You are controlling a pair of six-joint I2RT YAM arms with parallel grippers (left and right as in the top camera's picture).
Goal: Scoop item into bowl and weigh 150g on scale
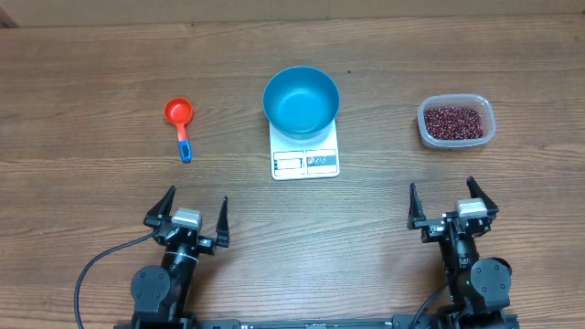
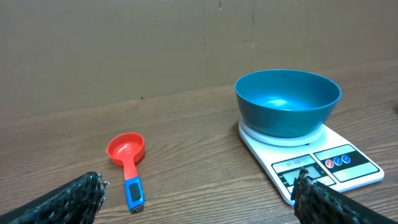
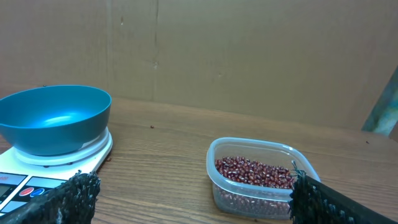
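An empty blue bowl (image 1: pixel 302 100) (image 2: pixel 287 101) (image 3: pixel 55 118) stands on the white scale (image 1: pixel 306 158) (image 2: pixel 323 165) (image 3: pixel 25 180) at the table's middle. Dark red-brown beans (image 1: pixel 452 120) (image 3: pixel 254 171) fill a clear tub (image 1: pixel 456 122) (image 3: pixel 258 178) at the right. A red scoop with a blue handle end (image 1: pixel 180 124) (image 2: pixel 128 162) lies at the left. My left gripper (image 1: pixel 187 215) (image 2: pixel 198 196) stands open near the front edge, below the scoop, nothing between its fingers. Open and empty too, my right gripper (image 1: pixel 448 206) (image 3: pixel 191 193) sits near the front, below the tub.
A brown cardboard wall (image 2: pixel 155 43) closes off the back of the wooden table (image 1: pixel 91 110). A black cable (image 1: pixel 96 265) loops by the left arm's base.
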